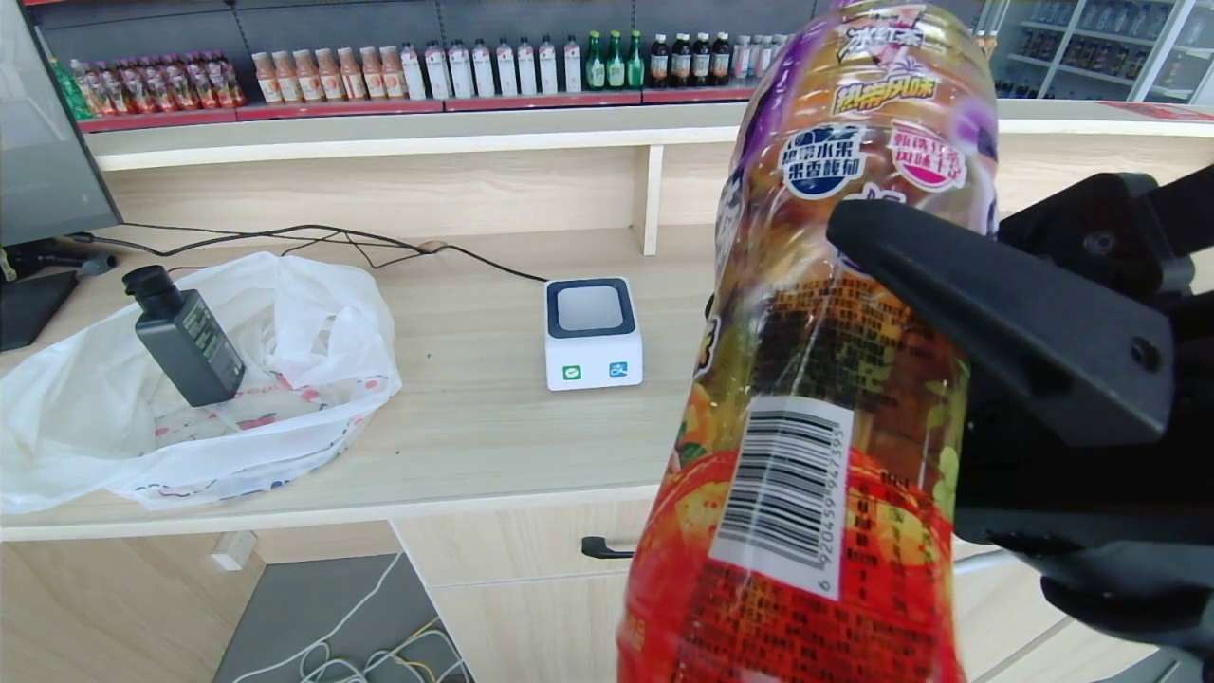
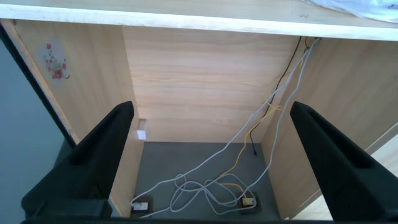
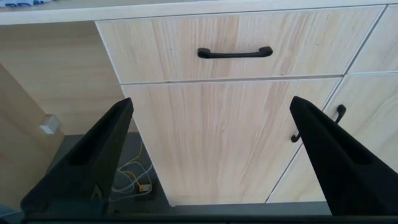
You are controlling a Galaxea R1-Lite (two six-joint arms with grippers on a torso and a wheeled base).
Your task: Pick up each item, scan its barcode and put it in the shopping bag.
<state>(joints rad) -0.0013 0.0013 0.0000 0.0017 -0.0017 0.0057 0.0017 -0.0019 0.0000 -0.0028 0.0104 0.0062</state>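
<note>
A large drink bottle (image 1: 816,379) with a red, orange and purple label is held upright in the air close to the head camera, barcode facing me. My right gripper (image 1: 948,304) comes in from the right, one black finger pressed across the bottle's front. The white scanner (image 1: 593,332) sits on the counter, left of and beyond the bottle. The white shopping bag (image 1: 313,323) lies open at the left with a dark grey bottle (image 1: 185,337) standing in it. My left gripper (image 2: 211,162) is open below counter level, facing the recess with cables. In the right wrist view, dark fingers (image 3: 323,155) stand apart before a drawer front.
Black cables (image 1: 313,237) run along the back of the counter to the scanner. A monitor (image 1: 47,142) stands at the far left. Shelves of drink bottles (image 1: 474,66) line the back wall. Drawers with a black handle (image 3: 235,53) lie under the counter.
</note>
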